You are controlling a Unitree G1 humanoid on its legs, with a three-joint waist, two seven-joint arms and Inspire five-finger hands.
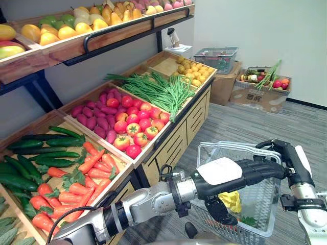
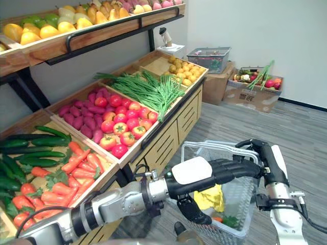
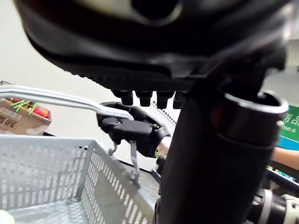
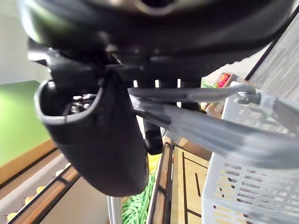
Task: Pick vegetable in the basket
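Close at front, L hand [image 1: 240,171] hovers over basket [image 1: 263,204], fingers straight, holding nothing. R hand [image 1: 286,153] is curled round handle [image 4: 210,128]. Yellow veg [image 1: 234,200] lies inside basket. Farther: carrots [image 1: 87,168], tomatoes [image 1: 135,127], green beans [image 1: 163,92] on stand [image 1: 179,132].

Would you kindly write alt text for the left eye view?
The right robot hand grips the handle of a grey mesh basket while the open left robot hand stretches over it, beside a produce stand of carrots, cucumbers and tomatoes.
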